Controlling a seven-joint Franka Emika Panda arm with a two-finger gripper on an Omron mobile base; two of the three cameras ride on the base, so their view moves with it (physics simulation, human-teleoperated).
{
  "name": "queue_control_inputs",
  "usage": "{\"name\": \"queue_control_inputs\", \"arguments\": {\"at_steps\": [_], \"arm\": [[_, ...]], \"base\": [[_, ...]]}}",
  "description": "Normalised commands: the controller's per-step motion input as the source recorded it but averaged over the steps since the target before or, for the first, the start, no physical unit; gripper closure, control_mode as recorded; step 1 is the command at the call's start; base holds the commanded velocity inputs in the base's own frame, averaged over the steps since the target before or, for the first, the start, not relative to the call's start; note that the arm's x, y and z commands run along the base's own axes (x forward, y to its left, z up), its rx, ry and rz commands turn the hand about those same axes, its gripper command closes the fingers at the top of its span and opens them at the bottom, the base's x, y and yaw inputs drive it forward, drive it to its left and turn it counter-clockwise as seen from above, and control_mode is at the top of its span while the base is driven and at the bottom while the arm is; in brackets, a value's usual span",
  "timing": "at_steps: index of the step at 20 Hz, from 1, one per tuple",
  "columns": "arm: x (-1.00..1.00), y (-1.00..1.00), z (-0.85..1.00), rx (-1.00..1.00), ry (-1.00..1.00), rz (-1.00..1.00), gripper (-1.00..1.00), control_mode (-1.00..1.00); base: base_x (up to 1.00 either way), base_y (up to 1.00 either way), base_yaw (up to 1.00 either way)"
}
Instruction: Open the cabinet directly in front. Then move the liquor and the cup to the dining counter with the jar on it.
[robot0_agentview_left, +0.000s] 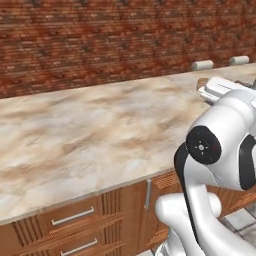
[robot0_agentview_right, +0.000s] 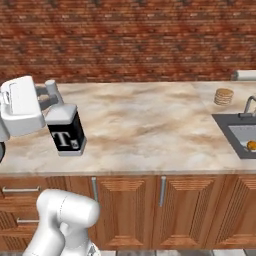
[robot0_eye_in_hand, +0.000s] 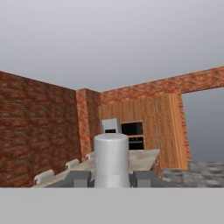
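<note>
- Now the liquor (robot0_agentview_right: 66, 131) is at the dining counter's marble surface (robot0_agentview_right: 150, 125): in the right base view the dark bottle with its "T" label is held near the front left edge, its base on or just above the top; I cannot tell whether it touches.
- The tool (robot0_eye_in_hand: 110, 178) is closed on the liquor's pale neck and cap; in the hand view the cap (robot0_eye_in_hand: 112, 159) rises between the two dark fingertips (robot0_eye_in_hand: 78, 179), so the bottle is not yet let go.
- Judged from this, the cabinet step looks done and the liquor is still being carried; what is left is to bring the bottle to its place, set it down and release it, then fetch the cup and bring it there too.
- No green cup and no jar can be made out on this stretch of surface, so whether this is the right spot beside the jar I cannot confirm.
- Around: a small round brown stack (robot0_agentview_right: 223, 96) sits well to the right, near a sink (robot0_agentview_right: 239, 134) with a faucet (robot0_agentview_right: 248, 106) and an orange thing (robot0_agentview_right: 251, 145) in the basin.
- Grey rolls (robot0_agentview_left: 202, 65) lie along the far edge by the brick wall (robot0_agentview_left: 100, 35).
- Drawers and doors (robot0_agentview_right: 130, 210) run beneath the top.
- Nothing stands close to the bottle; the marble around it is bare, so withdrawing the tool upward looks unobstructed.
</note>
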Motion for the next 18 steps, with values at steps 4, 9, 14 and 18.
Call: {"name": "queue_control_inputs", "arguments": {"at_steps": [4, 9, 14, 18], "arm": [[0.0, 0.0, 0.0, 0.0, 0.0, 0.0, 1.0, 1.0], [0.0, 0.0, 0.0, 0.0, 0.0, 0.0, 1.0, 1.0], [0.0, 0.0, 0.0, 0.0, 0.0, 0.0, 1.0, 1.0], [0.0, 0.0, 0.0, 0.0, 0.0, 0.0, 1.0, 1.0]], "base": [[0.37, 0.0, -0.34], [0.46, 0.0, -0.3], [0.61, -0.02, -0.12], [0.38, -0.33, 0.0]]}}
